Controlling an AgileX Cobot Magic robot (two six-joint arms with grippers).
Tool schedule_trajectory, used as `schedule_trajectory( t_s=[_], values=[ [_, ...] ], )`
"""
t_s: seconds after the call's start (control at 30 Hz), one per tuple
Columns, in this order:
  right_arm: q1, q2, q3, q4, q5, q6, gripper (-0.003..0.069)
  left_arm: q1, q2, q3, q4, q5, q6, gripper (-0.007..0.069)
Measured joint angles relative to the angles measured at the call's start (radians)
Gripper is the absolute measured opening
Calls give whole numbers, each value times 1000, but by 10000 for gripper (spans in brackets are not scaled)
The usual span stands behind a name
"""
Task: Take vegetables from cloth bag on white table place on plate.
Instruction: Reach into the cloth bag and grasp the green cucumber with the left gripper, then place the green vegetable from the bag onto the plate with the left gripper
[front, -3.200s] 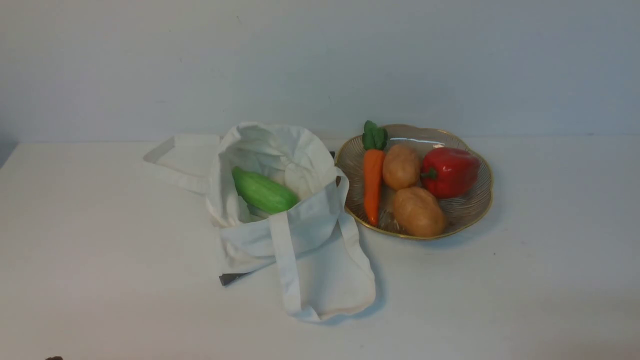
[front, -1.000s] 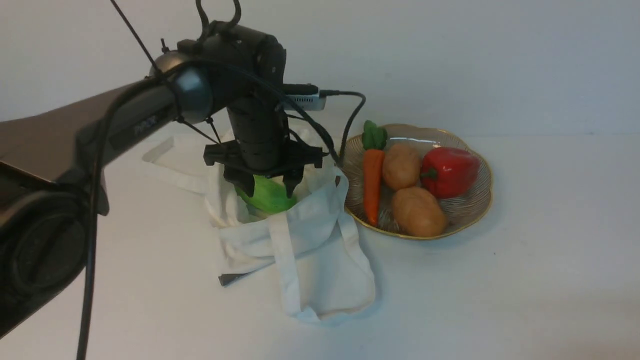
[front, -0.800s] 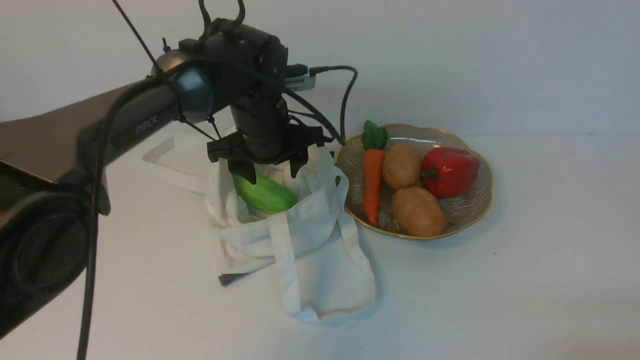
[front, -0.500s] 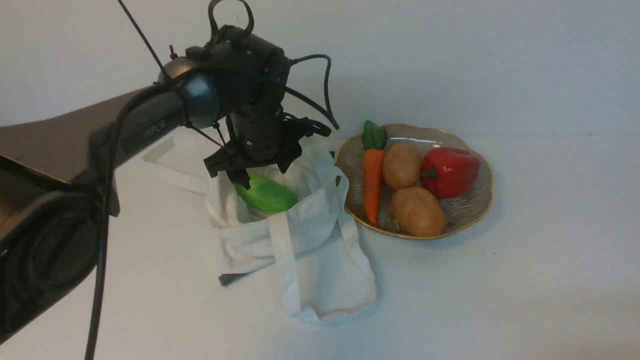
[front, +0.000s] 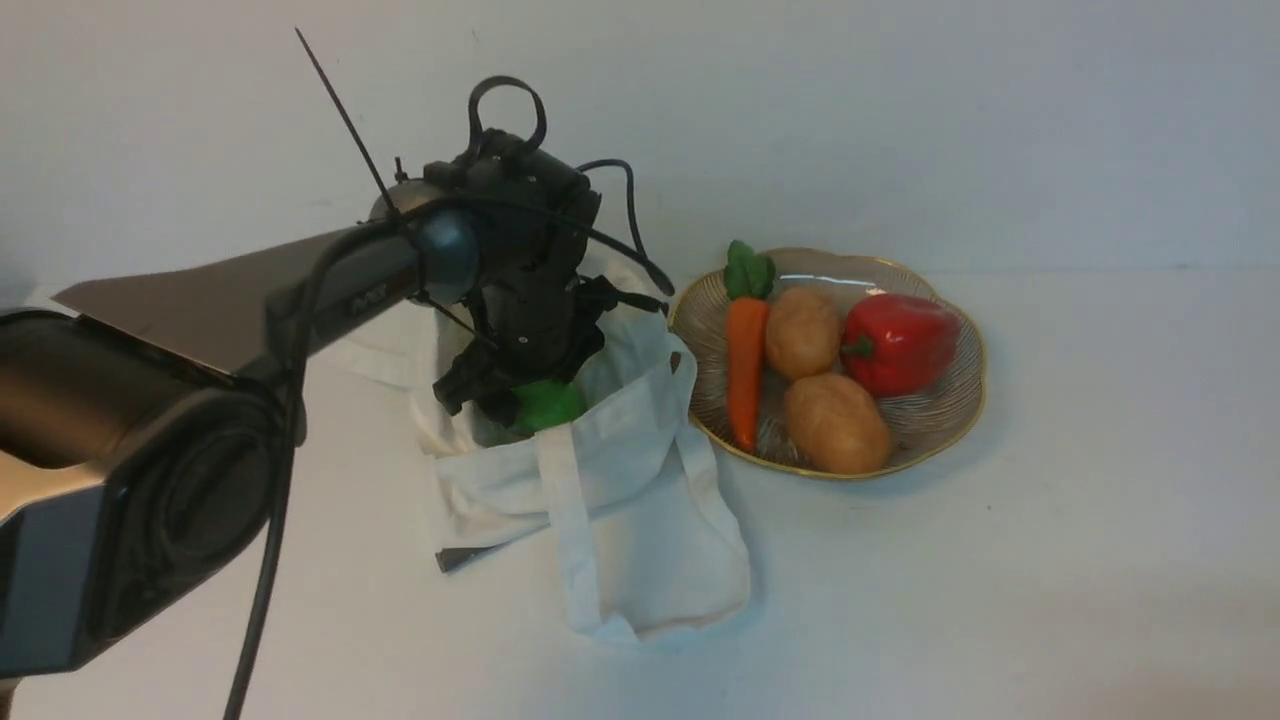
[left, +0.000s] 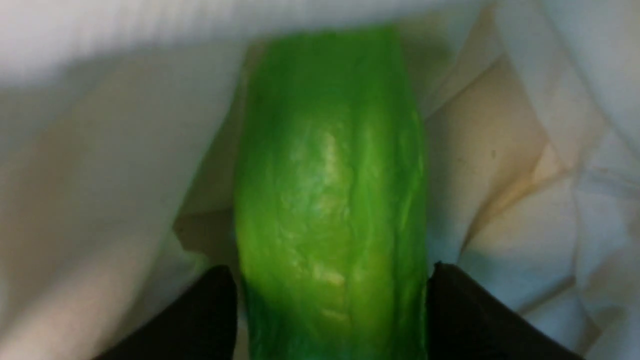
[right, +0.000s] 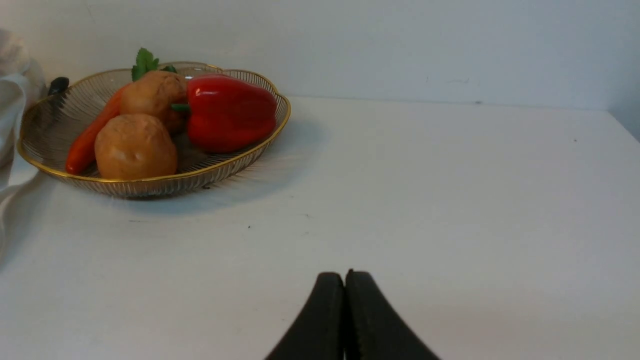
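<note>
1. Green vegetable (left: 330, 175) is lying in the cloth bag (front: 620, 470), long axis crossing our left end effector (left: 330, 295) gap
2. We are gripping both its flanks; the plate (front: 950, 415) is waiting rightward

Soft, even light on my feed; plate (front: 940, 425) shadow falls toward 5 o'clock, glare at 12. Left wrist-cam cucumber (left: 330, 200) looks blurry.
</note>
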Motion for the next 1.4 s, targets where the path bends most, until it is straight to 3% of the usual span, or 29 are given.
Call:
schedule_trajectory(
  t_s=[0.27,0.33,0.8,1.0,1.2,1.4],
  values=[
    [0,0,0,0,0,0,-15,0,12,-2,-3,-13,28,425],
    [0,0,0,0,0,0,-15,0,13,-9,-3,-13,66,379],
    [0,0,0,0,0,0,-15,0,-155,-30,-53,65,362,380],
    [0,0,0,0,0,0,-15,-1,-280,-30,-184,98,607,380],
    [0,0,0,0,0,0,-15,-60,-346,-36,-461,89,1030,380],
    [0,0,0,0,0,0,-15,-145,-279,-36,-590,-16,1221,380]
  ],
)
